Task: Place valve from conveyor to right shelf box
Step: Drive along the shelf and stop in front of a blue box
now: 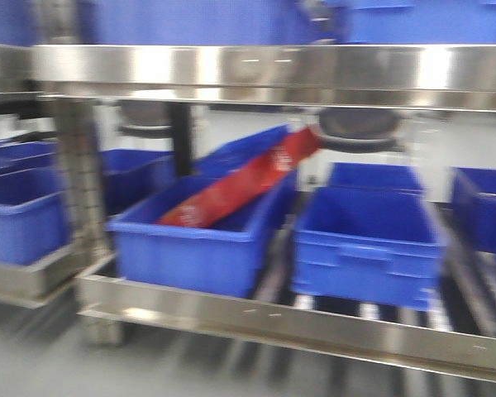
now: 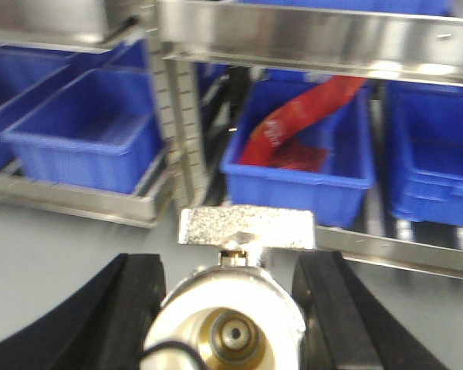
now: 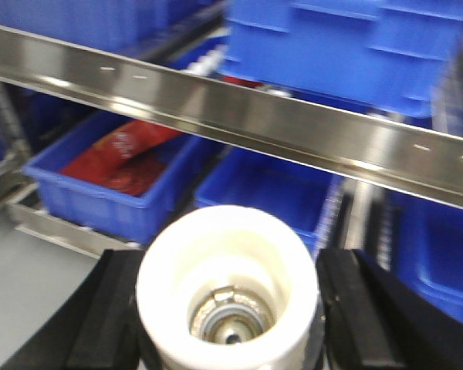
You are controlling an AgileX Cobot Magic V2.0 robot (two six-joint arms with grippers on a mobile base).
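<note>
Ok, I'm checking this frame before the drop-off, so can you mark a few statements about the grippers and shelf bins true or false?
1. The left gripper clamps a silvery metal valve with a white cap. True.
2. The right gripper is empty. False: it grips a white-capped valve too.
3. A long red packet leans in a blue plastic bin on the steel shelf. True.
4. The neighbouring blue bin to its right also holds a red packet. False: no packet shows in it.
</note>
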